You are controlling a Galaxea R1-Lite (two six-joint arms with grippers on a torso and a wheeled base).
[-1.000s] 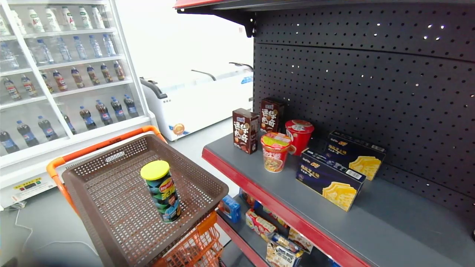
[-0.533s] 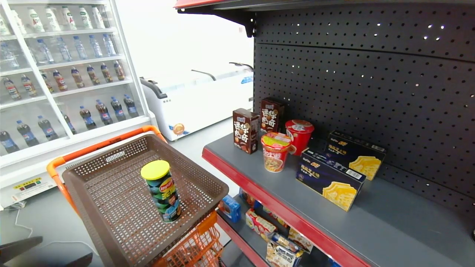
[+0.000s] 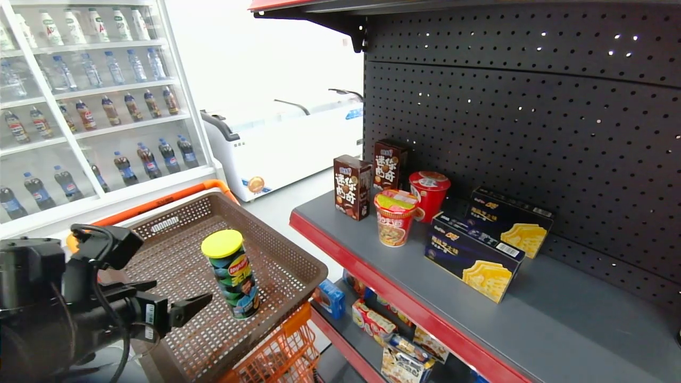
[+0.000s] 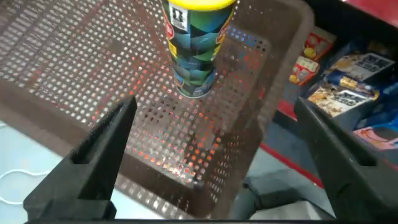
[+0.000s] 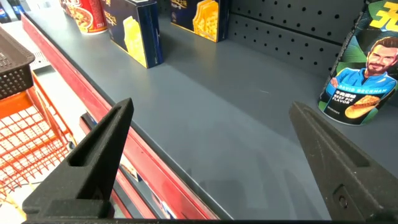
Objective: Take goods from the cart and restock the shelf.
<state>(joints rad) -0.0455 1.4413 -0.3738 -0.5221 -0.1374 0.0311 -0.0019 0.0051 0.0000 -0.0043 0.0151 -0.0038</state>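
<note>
A chip can (image 3: 231,274) with a yellow lid stands upright in the cart's brown perforated basket (image 3: 175,223). My left gripper (image 3: 182,293) is open at the basket's near left side, a short way from the can and not touching it. From the left wrist, the can (image 4: 194,46) stands ahead of the open left gripper (image 4: 214,165), between the lines of its two fingers. My right gripper (image 5: 214,165) hangs open over the grey shelf board (image 5: 236,124), holding nothing. A second chip can (image 5: 360,68) stands on that board by the pegboard back.
On the shelf (image 3: 383,255) stand two brown boxes (image 3: 351,186), two cup noodles (image 3: 395,218) and two dark blue boxes (image 3: 473,255); its right part is bare. A lower shelf holds snack packs (image 3: 372,322). The orange cart frame (image 3: 271,356) sits under the basket. Drink fridges stand behind.
My left arm has come in from the lower left corner and its open gripper has come down by the basket toward the can. The can and shelf goods have not moved.
</note>
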